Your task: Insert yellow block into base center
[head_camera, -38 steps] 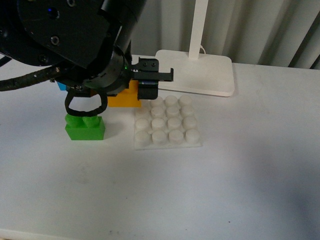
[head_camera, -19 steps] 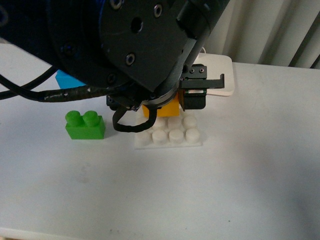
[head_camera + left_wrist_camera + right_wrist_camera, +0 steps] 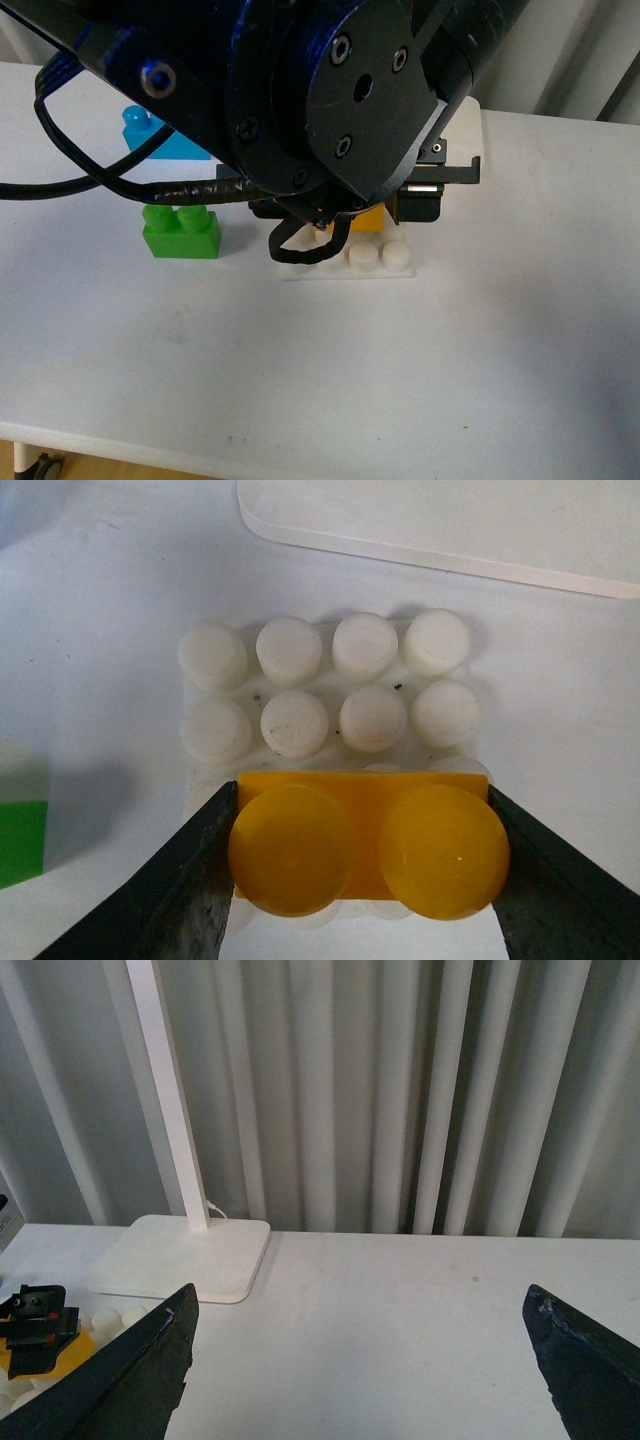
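Yellow block [image 3: 366,820] between left tool [image 3: 368,875] jaws

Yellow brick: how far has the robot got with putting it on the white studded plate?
Done: the small yellow two-stud plastic brick is clamped in the left gripper and held over the flat white studded plastic plate. In hand: lining it up, with two stud rows showing bare beside it. Left: pressing it onto the centre studs and letting go. Whether it touches them yet is unclear.
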You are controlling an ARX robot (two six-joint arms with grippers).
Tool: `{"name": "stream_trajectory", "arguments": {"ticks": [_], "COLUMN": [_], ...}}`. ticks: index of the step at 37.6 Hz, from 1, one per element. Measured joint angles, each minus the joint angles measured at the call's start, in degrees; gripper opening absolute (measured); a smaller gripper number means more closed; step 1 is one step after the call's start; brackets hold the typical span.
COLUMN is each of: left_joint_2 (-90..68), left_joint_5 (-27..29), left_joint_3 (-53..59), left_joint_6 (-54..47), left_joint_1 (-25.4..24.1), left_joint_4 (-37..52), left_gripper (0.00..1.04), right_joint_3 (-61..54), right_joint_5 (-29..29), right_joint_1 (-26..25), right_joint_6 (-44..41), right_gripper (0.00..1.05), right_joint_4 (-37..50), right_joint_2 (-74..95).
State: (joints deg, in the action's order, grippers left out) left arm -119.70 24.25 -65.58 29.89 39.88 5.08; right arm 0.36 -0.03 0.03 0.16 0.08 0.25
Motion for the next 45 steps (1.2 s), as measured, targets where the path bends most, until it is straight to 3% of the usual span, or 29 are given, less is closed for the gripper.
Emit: {"name": "stream_trajectory", "arguments": {"ticks": [45], "left_joint_2": [-4.0], "left_joint_5": [-1.2], "left_joint_3": [0.4], "left_joint_6": [-1.4], "left_joint_1": [-0.2], "left_joint_4": [3.5], "left_gripper": [0.63], "right_joint_3": [0.0], "right_joint_5": [0.0], "right_joint_1": [0.0], "right_joint_6": [0.0], "right_gripper": [0.95], "right_joint_4": [0.0], "right_joint_2": [0.0]}}
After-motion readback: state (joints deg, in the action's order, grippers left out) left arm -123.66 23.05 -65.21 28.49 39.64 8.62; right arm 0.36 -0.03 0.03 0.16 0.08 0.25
